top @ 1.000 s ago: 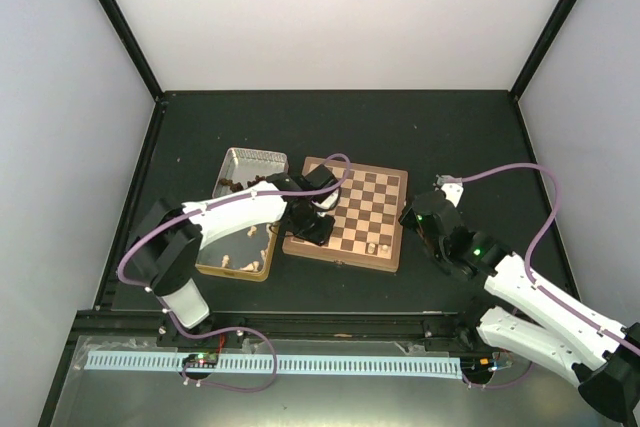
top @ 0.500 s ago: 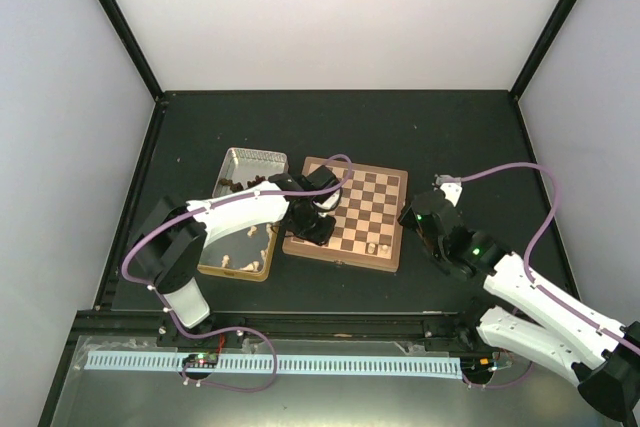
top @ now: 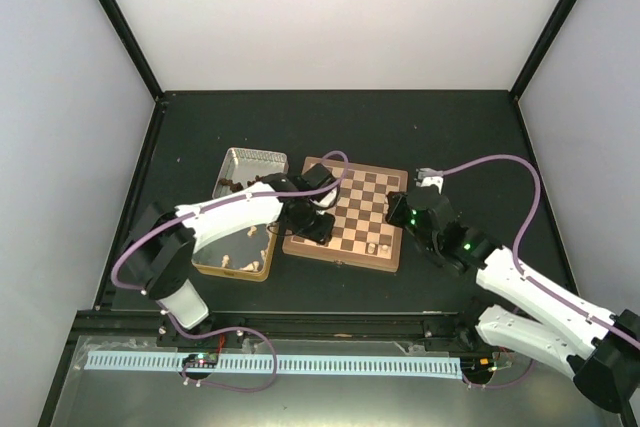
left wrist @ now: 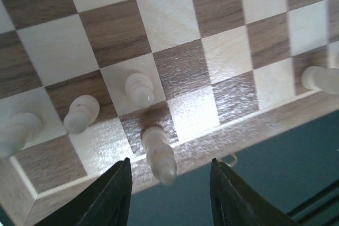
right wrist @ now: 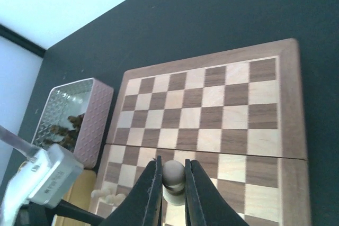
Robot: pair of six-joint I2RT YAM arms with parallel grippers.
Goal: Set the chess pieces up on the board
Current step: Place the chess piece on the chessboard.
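Now L end effector (left wrist: 169, 162) spread, R end effector (right wrist: 172, 163) pinching chess piece (right wrist: 173, 177).

Left claw (left wrist: 169, 169) stands parted; right claw (right wrist: 172, 172) pinched closed.

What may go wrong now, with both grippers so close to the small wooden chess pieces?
The left gripper straddles a cream wooden piece on the edge row of the checkered wooden board; lifting crookedly may topple it. The right gripper pinches a round-headed pale piece, which might slip.
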